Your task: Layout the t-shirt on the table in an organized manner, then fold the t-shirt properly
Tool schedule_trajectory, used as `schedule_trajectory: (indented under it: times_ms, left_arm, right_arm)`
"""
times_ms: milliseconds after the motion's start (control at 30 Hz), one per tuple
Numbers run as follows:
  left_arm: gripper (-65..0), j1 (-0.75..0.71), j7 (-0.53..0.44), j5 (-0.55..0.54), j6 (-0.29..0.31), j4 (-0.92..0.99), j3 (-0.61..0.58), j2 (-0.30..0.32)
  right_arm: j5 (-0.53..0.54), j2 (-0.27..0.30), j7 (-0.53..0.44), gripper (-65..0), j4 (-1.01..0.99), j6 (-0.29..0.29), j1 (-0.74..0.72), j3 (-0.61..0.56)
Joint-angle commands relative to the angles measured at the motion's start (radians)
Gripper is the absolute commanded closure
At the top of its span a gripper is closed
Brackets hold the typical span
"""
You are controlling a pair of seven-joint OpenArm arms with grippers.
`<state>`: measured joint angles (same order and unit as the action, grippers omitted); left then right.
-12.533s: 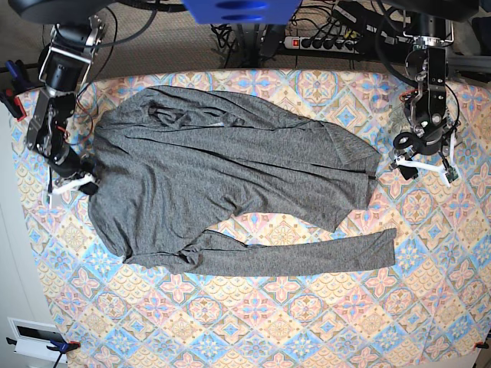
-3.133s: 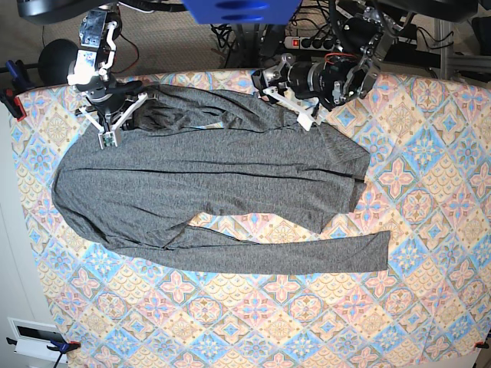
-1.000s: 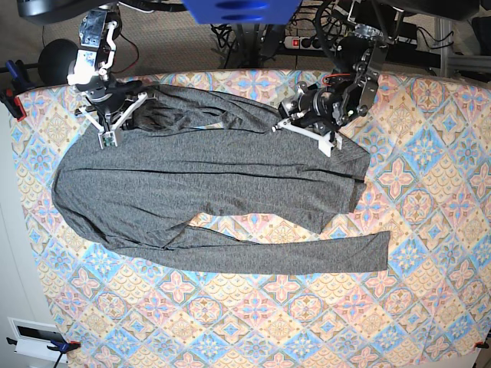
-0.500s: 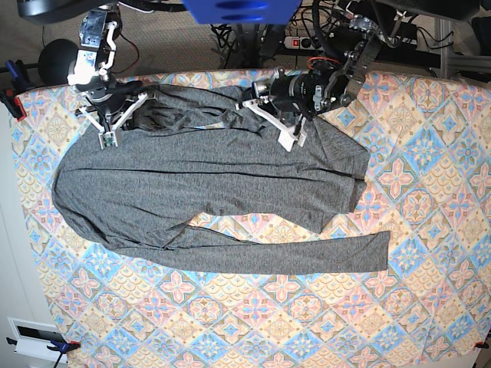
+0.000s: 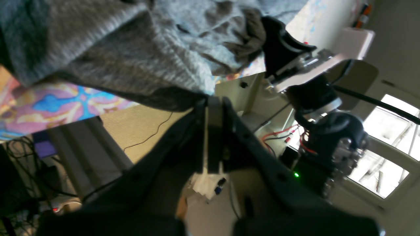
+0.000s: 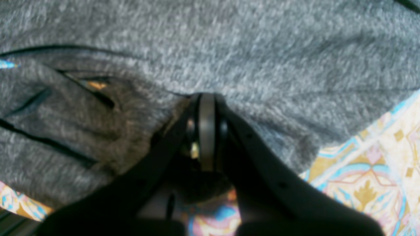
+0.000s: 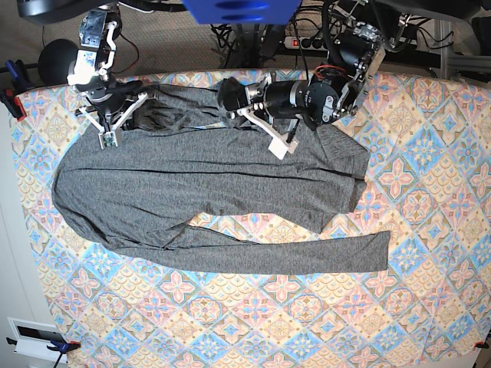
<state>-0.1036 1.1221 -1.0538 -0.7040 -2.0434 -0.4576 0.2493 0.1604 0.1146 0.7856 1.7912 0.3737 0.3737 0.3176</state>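
The dark grey t-shirt lies spread across the patterned table, with a long sleeve stretched toward the right. My left gripper is at the garment's far edge near the middle, shut on a lifted fold of the fabric; its jaws pinch the hem. My right gripper sits at the shirt's far left corner, shut on cloth that bunches around its closed fingers. The left wrist view also catches that right gripper holding the same edge.
A power strip and cables lie behind the table's far edge. A white device rests off the front left corner. Clamps hold the tablecloth at the left side.
My left gripper has closed on the shirt's far edge and moved left along it, drawing the fold toward the right gripper. The right arm has risen a little and moved across.
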Motion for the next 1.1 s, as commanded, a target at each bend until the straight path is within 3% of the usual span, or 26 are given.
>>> schedule_trajectory:
  times_ms: [0,300,467,700,833,1067]
  left_arm:
    - [0.0,0.009,0.003,-0.036,0.006,-0.020,0.003,-0.001]
    - [0.0,0.097,0.003,-0.204,0.006,-0.026,0.006,0.023]
    - [0.0,0.112,0.005,-0.210,0.006,-0.024,0.006,0.071]
    - [0.0,0.049,0.003,-0.213,0.006,-0.027,0.023,0.193]
    - [0.0,-0.005,0.003,-0.214,0.006,-0.029,0.107,0.203]
    - [-2.1,-0.002,0.006,-0.204,0.006,-0.024,0.116,0.201]
  right_arm:
    - [0.006,0.009,-0.019,0.0,0.012,0.000,-0.002,0.005]
    - [0.006,0.009,-0.024,0.0,-0.046,0.000,-0.002,0.005]
    - [0.006,0.009,-0.024,0.0,-0.046,0.000,-0.002,0.005]
    - [0.006,0.009,-0.021,0.0,-0.050,0.000,-0.002,0.005]
    - [0.006,0.009,-0.021,0.0,-0.067,0.000,-0.002,0.005]
    - [0.006,0.009,-0.024,0.0,-0.087,0.000,-0.002,0.005]
